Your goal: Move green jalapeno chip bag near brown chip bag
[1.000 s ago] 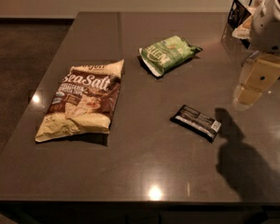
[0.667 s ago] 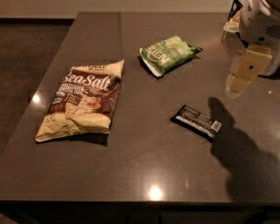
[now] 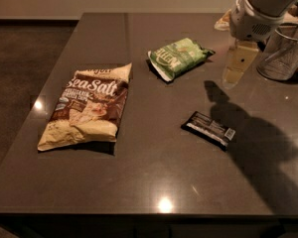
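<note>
The green jalapeno chip bag (image 3: 179,57) lies flat on the dark table (image 3: 154,172), at the back middle. The brown chip bag (image 3: 88,108) with "Sea Salt" lettering lies at the left, well apart from the green bag. My gripper (image 3: 237,66) hangs above the table at the back right, to the right of the green bag and not touching it. Its pale finger points down, and it holds nothing that I can see.
A small black wrapped bar (image 3: 210,128) lies right of centre, in front of the gripper. A wire mesh cup (image 3: 283,53) stands at the back right edge, behind the arm. The table's left edge drops to a dark floor (image 3: 20,68).
My arm and gripper have moved leftward and toward the back of the table, closer to the green bag. The bags and the bar have not moved.
</note>
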Robot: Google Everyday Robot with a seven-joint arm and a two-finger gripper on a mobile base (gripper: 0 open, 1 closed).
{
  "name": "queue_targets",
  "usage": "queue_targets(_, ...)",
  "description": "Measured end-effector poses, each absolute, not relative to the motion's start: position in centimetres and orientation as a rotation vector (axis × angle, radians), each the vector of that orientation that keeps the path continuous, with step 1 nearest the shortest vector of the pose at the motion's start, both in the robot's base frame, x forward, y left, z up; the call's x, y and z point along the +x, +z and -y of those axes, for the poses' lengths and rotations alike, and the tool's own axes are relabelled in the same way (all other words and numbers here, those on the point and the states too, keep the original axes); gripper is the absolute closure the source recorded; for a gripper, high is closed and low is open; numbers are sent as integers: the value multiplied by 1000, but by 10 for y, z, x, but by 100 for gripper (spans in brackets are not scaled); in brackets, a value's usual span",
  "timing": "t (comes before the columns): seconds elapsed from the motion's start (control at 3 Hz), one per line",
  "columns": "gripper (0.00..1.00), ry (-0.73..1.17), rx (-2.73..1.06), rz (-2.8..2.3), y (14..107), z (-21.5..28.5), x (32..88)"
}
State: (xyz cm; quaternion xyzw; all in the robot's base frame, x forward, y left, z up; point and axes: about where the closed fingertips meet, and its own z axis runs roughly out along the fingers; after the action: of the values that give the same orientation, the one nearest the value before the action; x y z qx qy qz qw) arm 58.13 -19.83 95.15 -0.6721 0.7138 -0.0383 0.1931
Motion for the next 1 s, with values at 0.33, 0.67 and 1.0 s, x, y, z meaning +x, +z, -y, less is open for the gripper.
queue_targets(0.33,0,-89,-1949,-1919,928,186,626)
queue_targets(0.67,0,-103,-2014,-1843,903,169,679)
queue_targets(1.0,0,-126,-2073,-1823,882,162,704)
